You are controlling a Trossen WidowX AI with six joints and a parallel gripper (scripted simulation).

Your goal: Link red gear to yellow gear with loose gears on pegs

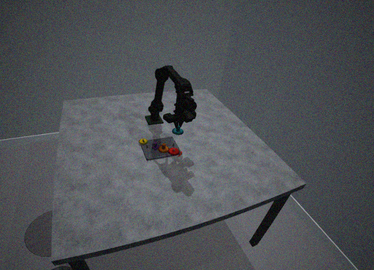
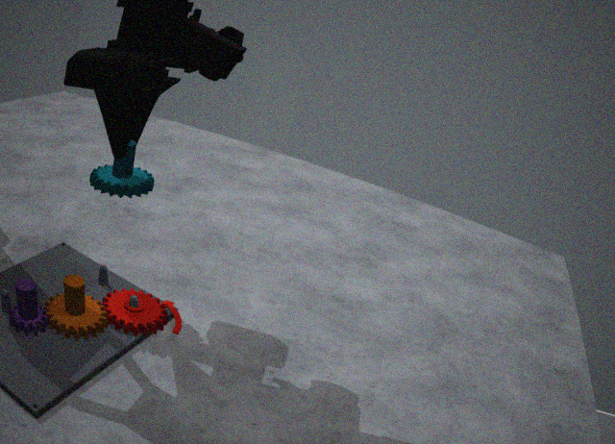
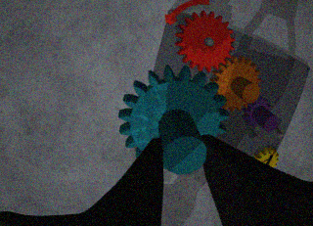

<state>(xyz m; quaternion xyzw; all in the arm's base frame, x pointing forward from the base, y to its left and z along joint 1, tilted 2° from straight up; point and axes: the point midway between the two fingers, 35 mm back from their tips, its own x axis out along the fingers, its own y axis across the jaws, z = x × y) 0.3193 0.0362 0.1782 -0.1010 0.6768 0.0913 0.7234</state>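
My gripper is shut on the handle of a teal gear, high above the table behind the board. On the grey board, the red gear touches an orange gear. A small purple gear sits beside the orange one. The yellow gear is at a corner, with a gap to the purple. A bare peg stands behind the red gear.
A curved red arrow lies beside the red gear. Another bare peg stands between the purple and yellow gears. The arm's base is behind the board. The arm's shadow falls across the board and table.
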